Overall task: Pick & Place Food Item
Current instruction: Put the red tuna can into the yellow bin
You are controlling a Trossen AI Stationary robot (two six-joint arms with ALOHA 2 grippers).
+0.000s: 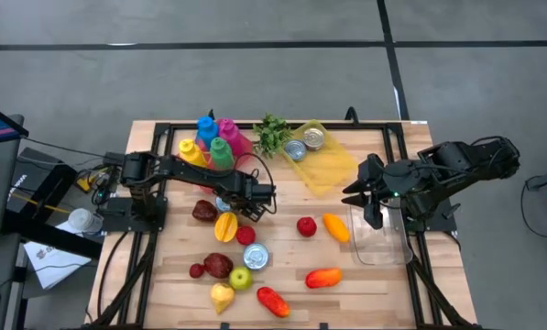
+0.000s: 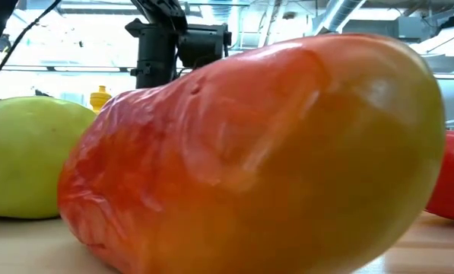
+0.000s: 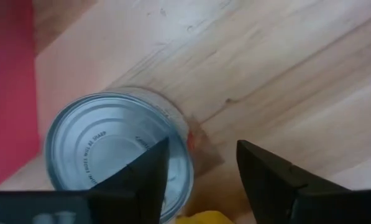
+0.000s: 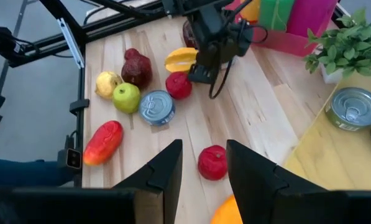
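Observation:
Toy foods lie scattered on the wooden table (image 1: 163,284). My left gripper (image 1: 255,200) is open over a silver can (image 3: 110,143) standing upright near the pink bottle rack. In the left wrist view one finger (image 3: 151,165) shows over the can's lid and the other (image 3: 266,168) beyond its rim. A yellow slice (image 1: 225,225) lies just beside the can. My right gripper (image 1: 369,203) is open above a clear container (image 1: 383,240). In its wrist view a red fruit (image 4: 213,163) shows between its fingers and an orange fruit (image 4: 232,214) shows nearer. My left gripper (image 3: 201,149) comes at the can from above, with one finger over the lid's edge (image 3: 173,134). I cannot tell whether it touches the can.
A pink rack of coloured bottles (image 1: 213,142), a plant (image 1: 271,135) and a yellow tray (image 1: 333,170) with cans sit at the far side. A second can (image 1: 256,257), a green apple (image 1: 240,278) and red-orange fruits (image 1: 322,278) lie near the front. One red-orange fruit (image 2: 272,152) fills the low view.

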